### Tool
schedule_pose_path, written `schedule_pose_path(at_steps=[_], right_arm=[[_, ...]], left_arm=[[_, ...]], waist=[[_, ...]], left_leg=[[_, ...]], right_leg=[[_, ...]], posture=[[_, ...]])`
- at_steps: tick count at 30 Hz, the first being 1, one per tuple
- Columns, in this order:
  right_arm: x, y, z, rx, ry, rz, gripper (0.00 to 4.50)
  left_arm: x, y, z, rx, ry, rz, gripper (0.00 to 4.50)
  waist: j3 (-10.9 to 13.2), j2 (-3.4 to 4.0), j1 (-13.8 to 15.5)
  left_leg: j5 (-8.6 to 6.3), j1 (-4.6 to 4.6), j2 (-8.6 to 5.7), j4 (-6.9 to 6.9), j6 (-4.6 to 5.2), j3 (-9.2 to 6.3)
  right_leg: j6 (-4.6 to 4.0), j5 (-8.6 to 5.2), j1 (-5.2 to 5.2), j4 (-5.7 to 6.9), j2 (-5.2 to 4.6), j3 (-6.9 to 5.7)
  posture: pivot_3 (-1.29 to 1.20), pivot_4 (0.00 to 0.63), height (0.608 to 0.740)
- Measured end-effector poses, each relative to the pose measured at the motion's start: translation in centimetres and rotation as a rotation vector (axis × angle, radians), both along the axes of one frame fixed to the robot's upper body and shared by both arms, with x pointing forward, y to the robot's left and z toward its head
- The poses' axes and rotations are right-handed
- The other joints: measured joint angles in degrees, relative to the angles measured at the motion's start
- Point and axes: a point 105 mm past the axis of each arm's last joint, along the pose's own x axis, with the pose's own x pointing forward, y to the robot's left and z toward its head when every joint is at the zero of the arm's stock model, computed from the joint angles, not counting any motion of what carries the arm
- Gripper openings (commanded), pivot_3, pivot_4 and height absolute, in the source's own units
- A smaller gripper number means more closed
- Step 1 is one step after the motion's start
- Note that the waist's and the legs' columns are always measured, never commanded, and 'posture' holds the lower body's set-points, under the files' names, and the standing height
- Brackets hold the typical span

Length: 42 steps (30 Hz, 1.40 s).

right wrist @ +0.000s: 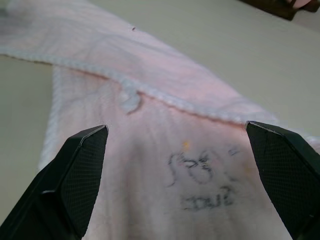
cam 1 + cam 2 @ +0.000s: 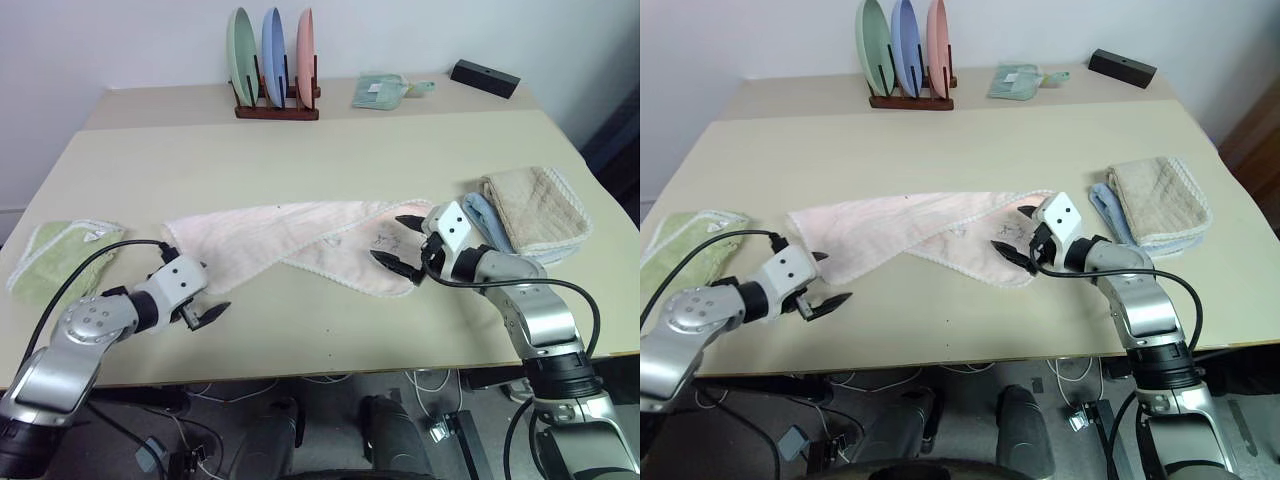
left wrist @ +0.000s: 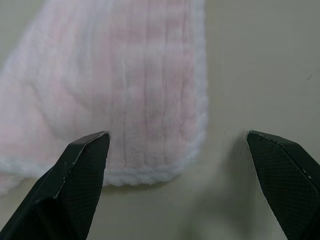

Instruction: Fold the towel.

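Left eye view: towel [image 2: 300,240] on table [image 2: 300,150], folded once into a long strip, right end kinked. Further folds remaining, likely end to end. Left gripper [image 2: 205,305] and right gripper [image 2: 400,243] wide open, holding nothing, poised at opposite ends.

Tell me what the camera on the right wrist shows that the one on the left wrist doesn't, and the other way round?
Right wrist view: the dark embroidered mark on the pink towel, a folded layer's scalloped trim crossing it, and a bit of the plate rack far back.

Left wrist view: a rounded end of the towel with its white edge, lying flat on the table.

Both: the same pink towel on the beige table, seen between two open black fingers of that arm's hand.
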Motion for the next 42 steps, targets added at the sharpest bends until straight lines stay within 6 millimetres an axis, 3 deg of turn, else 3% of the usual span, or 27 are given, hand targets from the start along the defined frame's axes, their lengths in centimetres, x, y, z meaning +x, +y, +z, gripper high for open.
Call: schedule_pose_path(at_steps=[1,4,7,11,15,20,25,30,33,40,42], right_arm=[[0.0,0.1,0.0,0.006,-0.002,0.0,4.5],[0.3,0.5,0.6,0.012,-0.018,0.008,4.5],[0.5,0.7,1.3,0.01,-0.045,0.014,4.5],[0.6,0.5,1.5,-0.002,-0.055,0.011,4.5],[1.1,-0.1,1.7,-0.061,-0.081,-0.002,4.5],[4.1,-2.0,2.6,-0.261,-0.172,-0.06,4.5],[6.9,-4.3,1.4,-0.498,-0.199,-0.086,4.5],[8.7,-4.9,0.7,-0.595,-0.207,-0.097,4.5],[9.6,-4.5,1.0,-0.608,-0.227,-0.106,3.68],[9.6,-4.0,0.9,-0.614,-0.254,-0.055,0.15],[9.5,-3.7,1.1,-0.61,-0.266,-0.033,0.07]], left_arm=[[0.6,-0.1,0.0,-0.003,-0.011,-0.002,4.47],[2.0,0.0,-0.2,0.02,-0.044,-0.013,3.67],[3.1,-0.1,-0.4,-0.006,-0.073,0.0,2.22],[3.2,-0.1,-0.9,-0.01,-0.071,0.0,0.09],[3.1,0.1,-1.0,-0.001,-0.078,0.011,0.03],[2.6,0.8,-1.0,-0.007,-0.074,0.043,0.03],[2.0,1.1,-1.0,0.001,-0.073,0.052,0.03],[1.5,1.7,-1.3,0.0,-0.075,0.069,0.03],[1.2,1.9,-1.4,0.001,-0.082,0.073,0.0],[0.8,2.3,-1.6,0.002,-0.092,0.088,0.0],[0.8,2.3,-1.5,0.001,-0.093,0.089,0.0]], waist=[[-0.01,0.01,0.09],[-0.03,0.03,0.1],[-0.05,0.06,0.0],[-0.05,0.06,-0.23],[-0.05,0.06,-0.47],[-0.04,0.05,-1.41],[-0.03,0.05,-1.75],[-0.02,0.06,-2.15],[-0.03,0.07,-2.65],[-0.03,0.08,-3.22],[-0.03,0.08,-3.21]], left_leg=[[0.0,0.03,0.0,0.0,0.0,-0.01],[0.0,0.04,-0.01,0.01,0.0,-0.01],[0.0,0.06,-0.01,-0.01,0.0,-0.04],[0.01,0.06,0.0,-0.02,0.0,-0.06],[0.0,0.06,0.0,-0.03,0.0,-0.06],[0.01,0.06,0.0,-0.08,0.0,0.0],[0.0,0.06,0.0,-0.14,-0.01,0.07],[0.01,0.07,0.0,-0.14,-0.01,0.11],[0.01,0.08,0.0,-0.17,-0.01,0.06],[0.01,0.12,0.0,-0.23,-0.01,0.05],[0.01,0.12,0.0,-0.24,-0.01,0.05]], right_leg=[[0.0,0.0,0.02,0.01,0.0,0.0],[0.01,0.01,0.03,0.01,0.0,-0.01],[0.01,0.01,0.03,0.03,0.0,0.0],[0.01,0.01,0.01,0.03,0.01,0.0],[0.01,0.01,0.0,0.03,0.01,0.0],[0.01,0.01,-0.02,0.05,0.01,-0.01],[0.0,0.01,-0.07,0.03,0.0,0.02],[-0.01,0.02,-0.08,0.05,0.01,0.06],[-0.01,0.02,-0.08,0.07,0.02,0.07],[-0.01,0.02,-0.11,0.08,0.02,0.11],[-0.01,0.02,-0.11,0.09,0.02,0.12]], posture=[[0.0,0.15,0.74],[0.0,0.15,0.74],[0.0,0.15,0.74],[0.0,0.15,0.74],[0.0,0.15,0.74],[0.0,0.15,0.74],[0.0,0.15,0.74],[0.0,0.15,0.74],[0.0,0.15,0.74],[0.0,0.15,0.74],[0.0,0.15,0.74]])
